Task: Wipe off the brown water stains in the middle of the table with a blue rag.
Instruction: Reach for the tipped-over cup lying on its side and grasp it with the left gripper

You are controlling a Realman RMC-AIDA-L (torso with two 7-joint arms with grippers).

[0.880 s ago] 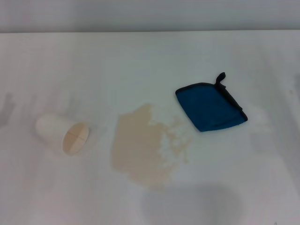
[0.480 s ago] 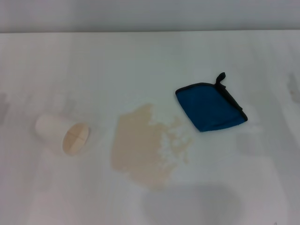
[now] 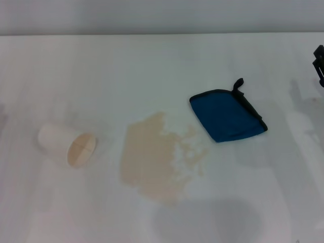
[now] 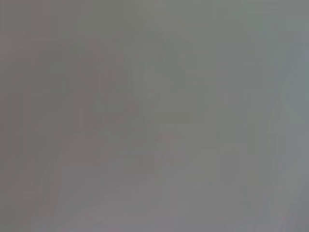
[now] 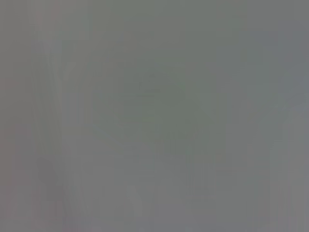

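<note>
While untouched, rag (image 3: 227,115) lies flat just beside stains (image 3: 161,157) on table (image 3: 152,66), on the side away from cup (image 3: 68,145), loop pointing toward far edge. Right gripper (image 3: 319,64) barely peeks in, well apart from rag on the side opposite stains; fingers' opening cannot be told. Best to reach over rag's middle, come straight down, pinch cloth away from loop, then drag across stains toward cup.

Left wrist view: plain grey, nothing to place; left gripper unseen.

Right wrist view: likewise blank grey.
</note>
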